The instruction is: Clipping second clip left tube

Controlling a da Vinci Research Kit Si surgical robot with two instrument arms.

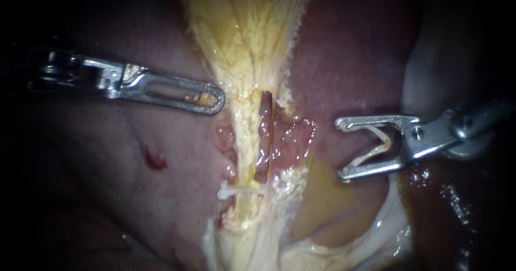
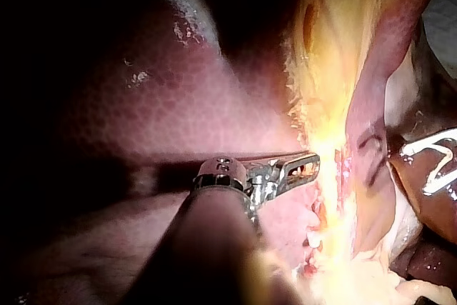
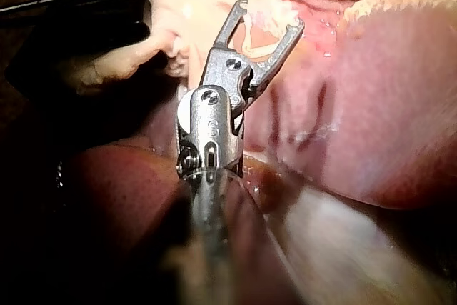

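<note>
The left tube (image 1: 245,142) runs as a pale, wet strand down the middle of the endoscope view. It is stripped bare, with raw liver (image 1: 134,158) on one side and a dark reddish slit beside it on the other. One white clip (image 1: 236,190) already sits across its lower stretch.

I judge the tube to be soft, slick and easily torn. It weighs almost nothing, so it will bend away from anything that nudges it instead of resisting. I would take it on the bare stretch above the seated clip, square across, where no fat or fringe gets between the jaws.

My right instrument (image 1: 340,148) hangs well apart from the tube, on the far side of the slit. Its jaws stand wide, and each bears on one leg of the loaded clip (image 1: 376,144), a white V cradled between them (image 3: 269,18).

My left instrument (image 1: 212,100) lies just beside the tube's upper end. Its slotted jaws are together and grip no tissue I can see, though a yellow crumb is lodged in the slot.
</note>
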